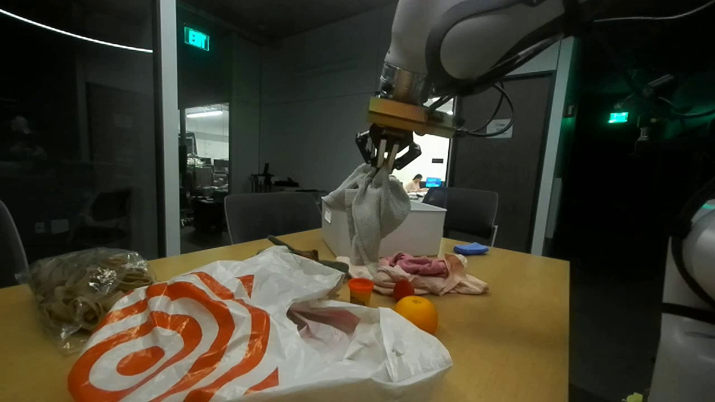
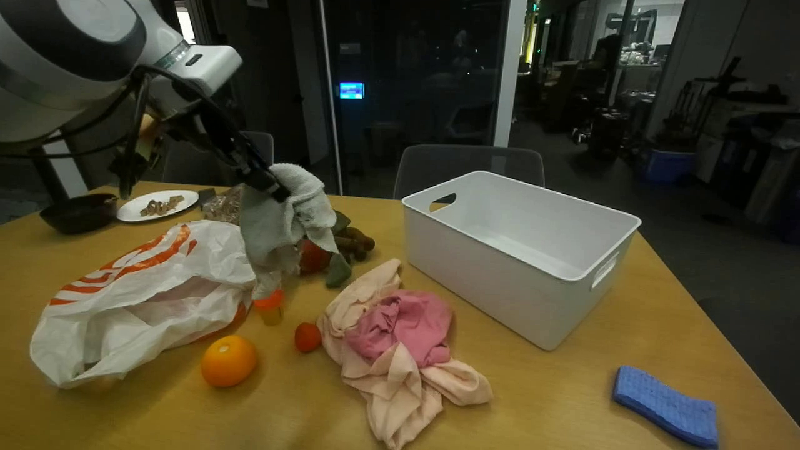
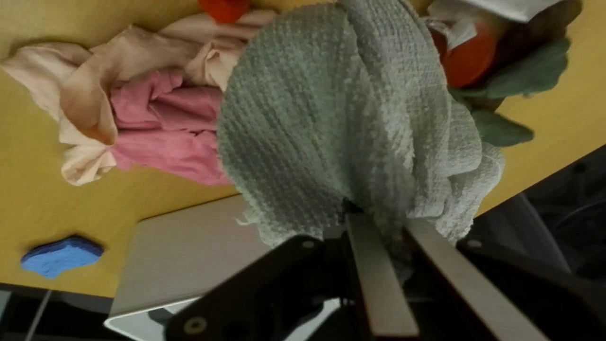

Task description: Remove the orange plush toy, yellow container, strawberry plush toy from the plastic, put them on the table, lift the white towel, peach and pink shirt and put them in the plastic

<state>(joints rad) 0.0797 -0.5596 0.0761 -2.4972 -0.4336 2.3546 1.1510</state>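
My gripper (image 1: 386, 165) is shut on the white towel (image 1: 380, 209), which looks grey and hangs in folds above the table; it fills the middle of the wrist view (image 3: 322, 118). The white plastic bag (image 1: 234, 335) with red-orange rings lies on the table, its opening partly visible. The orange plush toy (image 2: 229, 361), the yellow container (image 2: 270, 312) with an orange lid and the small red strawberry toy (image 2: 307, 337) are on the table beside the bag. The peach cloth (image 2: 400, 390) lies crumpled with the pink shirt (image 2: 403, 325) on top of it.
A white bin (image 2: 487, 269) stands beside the cloths. A blue sponge (image 2: 665, 406) lies near the table edge. A red item (image 2: 314, 256) with green leaves and a brown thing sits behind the towel. A plate (image 2: 159, 206) and a dark pan (image 2: 78, 214) stand farther back.
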